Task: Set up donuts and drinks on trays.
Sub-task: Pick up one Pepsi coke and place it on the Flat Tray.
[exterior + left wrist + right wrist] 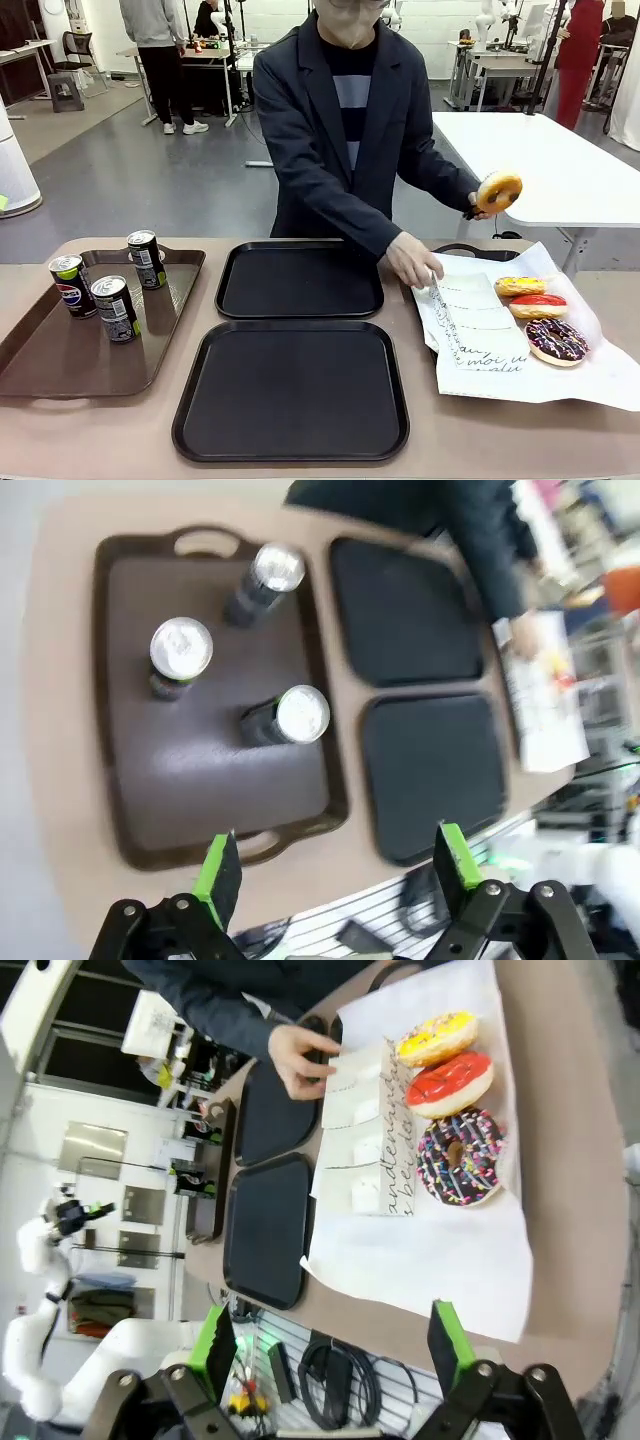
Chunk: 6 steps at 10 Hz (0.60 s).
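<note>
Two black trays lie mid-table, the near tray (291, 390) and the far tray (299, 280), both bare. Three Pepsi cans (117, 308) (72, 285) (146, 258) stand on the brown tray (60, 360). A yellow donut (520, 286), a red donut (538, 305) and a chocolate sprinkled donut (556, 341) lie on white paper (590, 385). The person holds a plain glazed donut (498, 191) up in one hand; the other hand (414, 260) rests on paper sleeves (480, 320). My left gripper (335, 875) hangs open out by the table's near edge. My right gripper (328, 1345) is open, high out by the table's near edge.
The brown tray has handles at both ends. A white table (560, 170) stands behind the person at the right. Cables and a metal rack (330, 1370) lie below the table's near edge.
</note>
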{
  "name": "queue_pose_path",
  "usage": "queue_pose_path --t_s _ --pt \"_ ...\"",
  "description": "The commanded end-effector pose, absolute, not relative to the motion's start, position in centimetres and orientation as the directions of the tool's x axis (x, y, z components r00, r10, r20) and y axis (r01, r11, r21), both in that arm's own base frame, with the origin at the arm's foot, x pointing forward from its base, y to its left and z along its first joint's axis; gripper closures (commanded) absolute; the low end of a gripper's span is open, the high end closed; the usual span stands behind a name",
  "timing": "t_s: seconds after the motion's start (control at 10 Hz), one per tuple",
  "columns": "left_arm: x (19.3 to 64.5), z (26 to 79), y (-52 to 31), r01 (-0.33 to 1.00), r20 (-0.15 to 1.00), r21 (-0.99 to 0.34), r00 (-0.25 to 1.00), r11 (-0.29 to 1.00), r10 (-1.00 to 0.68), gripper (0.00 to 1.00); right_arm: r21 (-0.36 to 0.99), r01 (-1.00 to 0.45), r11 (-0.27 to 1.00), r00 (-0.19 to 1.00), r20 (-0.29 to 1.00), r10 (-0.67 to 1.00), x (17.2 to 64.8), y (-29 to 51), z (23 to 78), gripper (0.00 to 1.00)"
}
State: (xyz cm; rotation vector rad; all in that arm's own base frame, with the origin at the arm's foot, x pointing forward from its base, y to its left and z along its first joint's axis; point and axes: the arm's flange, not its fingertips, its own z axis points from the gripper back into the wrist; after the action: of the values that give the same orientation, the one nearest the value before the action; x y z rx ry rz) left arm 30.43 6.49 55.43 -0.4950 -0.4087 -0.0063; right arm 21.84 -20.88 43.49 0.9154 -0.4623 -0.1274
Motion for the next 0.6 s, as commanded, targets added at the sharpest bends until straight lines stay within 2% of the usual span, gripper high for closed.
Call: queue_pose_path --t_s 0.0,0.2,0.5 --pt "31.4 55.8 2.2 0.066 0.266 -0.203 0.964 0.977 -0.01 0.0 0.796 -0.116 0.594 0.887 0.352 -0.299 22.1 -21.1 43.5 0.0" --pt "33.9 53.6 -2.6 0.025 0.222 -0.005 0.975 1.0 -0.023 0.0 0.796 -0.116 0.594 0.887 0.352 -0.299 22.1 -21.1 43.5 0.0" --pt "36.8 48.7 -7.5 0.01 0.176 0.105 0.984 0.994 -0.029 0.0 0.796 -0.116 0.594 0.887 0.352 -0.299 22.1 -21.1 43.5 0.0"
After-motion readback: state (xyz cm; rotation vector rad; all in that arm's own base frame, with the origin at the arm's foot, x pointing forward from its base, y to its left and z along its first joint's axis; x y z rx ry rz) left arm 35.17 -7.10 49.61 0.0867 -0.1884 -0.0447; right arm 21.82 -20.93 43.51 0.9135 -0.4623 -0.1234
